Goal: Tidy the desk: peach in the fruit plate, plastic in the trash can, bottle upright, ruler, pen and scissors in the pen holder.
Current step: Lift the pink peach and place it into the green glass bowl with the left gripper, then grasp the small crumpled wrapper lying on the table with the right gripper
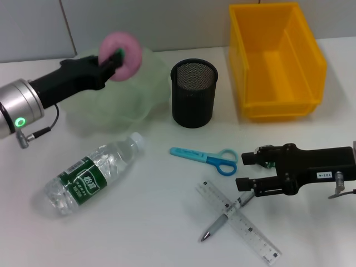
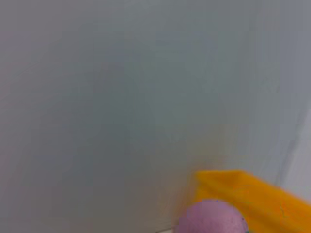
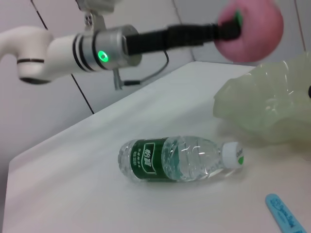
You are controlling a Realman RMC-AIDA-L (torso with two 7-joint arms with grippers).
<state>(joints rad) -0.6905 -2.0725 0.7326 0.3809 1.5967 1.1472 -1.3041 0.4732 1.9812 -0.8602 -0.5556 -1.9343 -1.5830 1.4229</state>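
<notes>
Scanning outward from the near edge: finding the ruler (image 1: pixel 239 225) nearest, in front of the holder (image 1: pixel 193 92) and to its right, lying on a slant with the pen (image 1: pixel 222 219) crossed over it. Noting the pen's long axis running from near-left to far-right, its far end just beside the lower finger of the right gripper (image 1: pixel 245 171). Reading that gripper as spread apart and holding nothing, hovering low in front-right of the holder, clearly the nearer arm for pen, ruler and scissors (image 1: pixel 206 157). Placing the scissors directly in front of the holder, handles pointing toward the right gripper, blades away from it.

Farther left, in front-left of the holder: bottle (image 1: pixel 94 175) on its side, cap angled toward the holder, not yet stood up.

Beside the holder's left wall: a pale green translucent shape (image 1: pixel 117 103), possibly the plate, possibly crumpled plastic; too hazy to call.

Above that shape, left of the holder: left gripper (image 1: pixel 115 55) clamped on the peach (image 1: pixel 129 58), holding it clear of the desk. Judging the coming move as a short drop, since the green shape lies straight below the peach.

Right of the holder: yellow bin (image 1: pixel 275 97), seemingly holding nothing.
</notes>
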